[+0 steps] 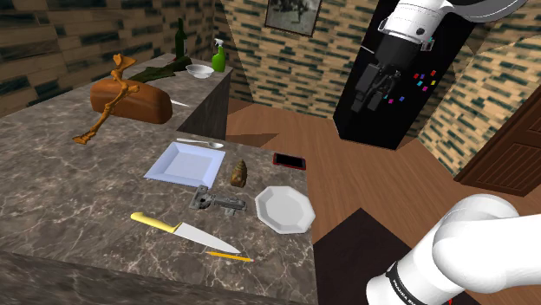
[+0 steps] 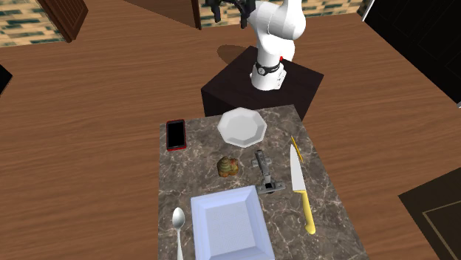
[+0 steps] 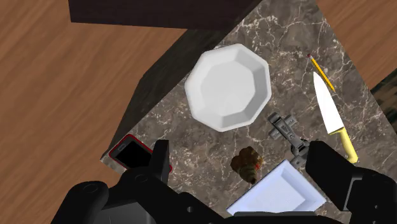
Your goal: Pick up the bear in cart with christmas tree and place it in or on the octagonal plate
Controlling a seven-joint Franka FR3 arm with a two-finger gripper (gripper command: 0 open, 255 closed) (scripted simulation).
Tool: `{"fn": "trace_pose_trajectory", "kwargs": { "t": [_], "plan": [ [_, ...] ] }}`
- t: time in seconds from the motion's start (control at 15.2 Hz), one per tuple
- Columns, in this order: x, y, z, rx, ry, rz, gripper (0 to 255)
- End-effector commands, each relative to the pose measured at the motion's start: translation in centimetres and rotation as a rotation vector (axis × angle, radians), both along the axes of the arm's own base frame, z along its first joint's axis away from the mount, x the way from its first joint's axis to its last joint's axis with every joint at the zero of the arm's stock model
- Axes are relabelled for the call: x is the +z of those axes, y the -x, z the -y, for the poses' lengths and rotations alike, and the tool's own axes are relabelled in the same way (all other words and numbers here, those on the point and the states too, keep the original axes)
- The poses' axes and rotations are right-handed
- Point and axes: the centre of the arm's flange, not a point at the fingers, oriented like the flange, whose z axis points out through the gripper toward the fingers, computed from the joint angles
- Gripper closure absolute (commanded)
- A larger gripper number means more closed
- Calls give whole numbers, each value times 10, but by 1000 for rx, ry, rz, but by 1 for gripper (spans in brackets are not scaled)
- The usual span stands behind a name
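Note:
The bear figurine (image 1: 238,171), small and brown with a bit of green and red, stands on the marble counter (image 1: 78,186) between a square plate and the white octagonal plate (image 1: 283,209). In the second exterior view the bear (image 2: 228,167) is just below the octagonal plate (image 2: 241,126). My gripper (image 1: 378,88) hangs high above the floor, well up and to the shoulder view's right of the counter. In the wrist view its fingers stand apart with nothing between them (image 3: 237,147). Far below lie the bear (image 3: 248,163) and the octagonal plate (image 3: 229,88).
Around the bear lie a pale square plate (image 2: 229,221), a dark metal tool (image 2: 266,171), a yellow-handled knife (image 2: 299,185), a red-edged phone (image 2: 176,134) and a spoon (image 2: 178,225). A pencil (image 1: 230,256) lies near the front edge. Bread (image 1: 130,100), bottles and a bowl stand further back.

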Motion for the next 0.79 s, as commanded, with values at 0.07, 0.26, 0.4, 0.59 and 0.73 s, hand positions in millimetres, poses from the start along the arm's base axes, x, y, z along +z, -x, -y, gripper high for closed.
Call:
{"fn": "trace_pose_trajectory", "kwargs": {
  "t": [0.07,0.26,0.4,0.59,0.73],
  "plan": [
    [-10,-5,-8,-14,2,1,0],
    [-39,-20,-30,-55,8,6,0],
    [-59,-31,-44,-82,12,9,0],
    [-88,-47,-65,-123,18,13,0],
    [-108,-59,-78,-150,22,16,0]
  ]
}}
